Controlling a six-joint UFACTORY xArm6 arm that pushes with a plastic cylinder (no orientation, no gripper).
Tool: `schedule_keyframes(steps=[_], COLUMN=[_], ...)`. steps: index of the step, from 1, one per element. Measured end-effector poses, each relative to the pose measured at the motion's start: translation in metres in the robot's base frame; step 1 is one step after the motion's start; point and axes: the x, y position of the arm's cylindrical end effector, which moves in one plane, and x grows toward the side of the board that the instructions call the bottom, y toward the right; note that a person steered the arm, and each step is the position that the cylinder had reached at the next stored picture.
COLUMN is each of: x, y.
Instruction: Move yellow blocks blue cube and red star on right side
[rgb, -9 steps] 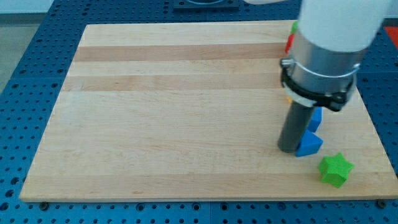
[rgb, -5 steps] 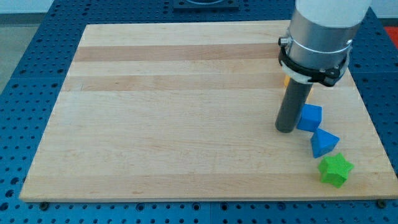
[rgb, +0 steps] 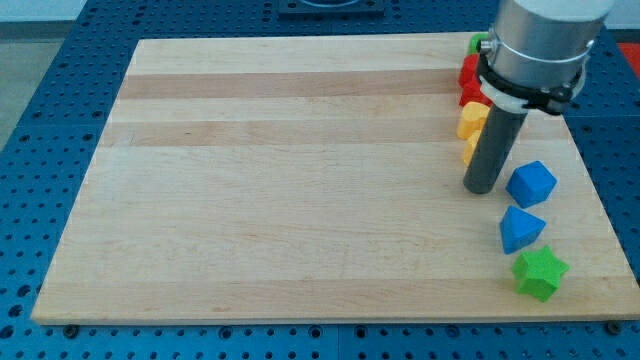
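No jaws on us, just our tip (rgb: 481, 188) left of blue cube (rgb: 531, 183); we'd nudge it rightward gently along desk (rgb: 300, 200), avoiding yellow blocks (rgb: 472, 124).

Near the view's right edge, low on the wooden board (rgb: 280, 180), you see a blue wedge-shaped block (rgb: 521, 229). Just below it, close to the bottom right corner, sits a green star (rgb: 540, 272); the two look almost touching. At the top right a small green block (rgb: 478, 43) peeks out, its shape unclear. The board rests on a blue perforated table (rgb: 40, 150).
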Motion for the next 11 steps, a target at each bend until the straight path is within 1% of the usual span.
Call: schedule_keyframes(steps=[1, 2, 3, 4, 5, 6, 11], x=[-0.019, -0.023, -0.023, -0.036, -0.048, -0.051, -0.051], y=[-0.008, -0.008, -0.042, -0.042, -0.028, -0.034, -0.015])
